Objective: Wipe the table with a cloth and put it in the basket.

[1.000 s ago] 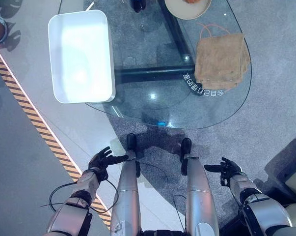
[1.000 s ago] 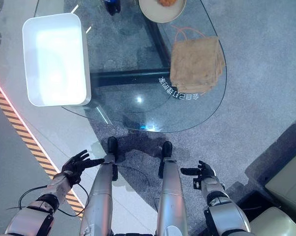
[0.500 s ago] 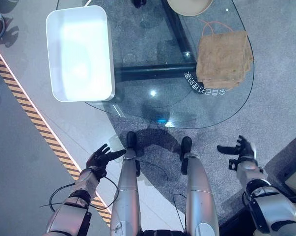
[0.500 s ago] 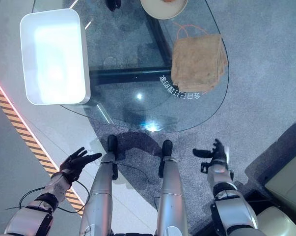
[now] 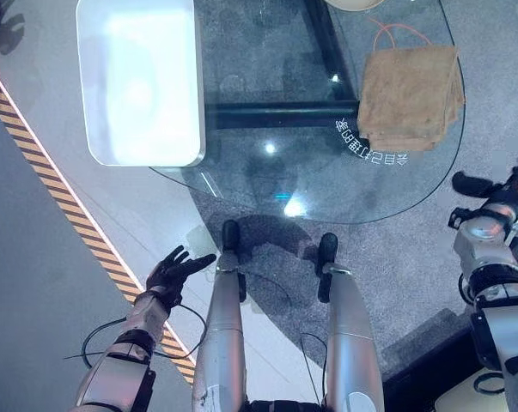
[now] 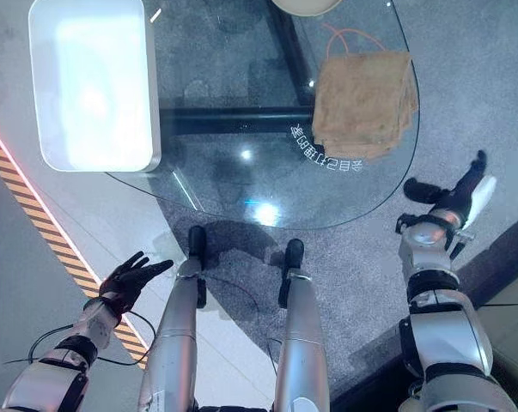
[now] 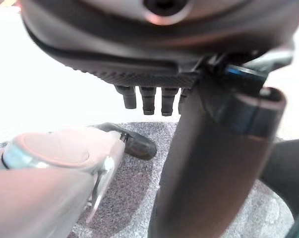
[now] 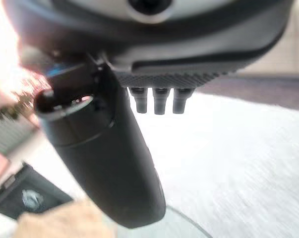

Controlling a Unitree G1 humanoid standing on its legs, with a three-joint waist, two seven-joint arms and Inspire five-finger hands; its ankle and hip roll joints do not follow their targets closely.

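Note:
A folded tan cloth (image 5: 411,96) with an orange loop lies on the right part of the round glass table (image 5: 267,172). A white rectangular basket (image 5: 138,81) stands on the table's left side. My right hand (image 6: 452,197) hangs open off the table's right edge, below and right of the cloth, holding nothing. In the right wrist view the thumb (image 8: 104,158) stands out over the glass edge, with a corner of the cloth (image 8: 65,220) close by. My left hand (image 5: 174,270) is open low on the left, over the floor, away from the table.
A round plate (image 6: 306,4) sits at the table's far edge beyond the cloth. A yellow-and-black striped line (image 5: 52,193) runs along the floor on the left. Grey carpet lies under and to the right of the table.
My right hand has risen and swung out to the right, up to the table's right edge. The camera has tipped, shifting the table in the picture. The left hand has barely moved.

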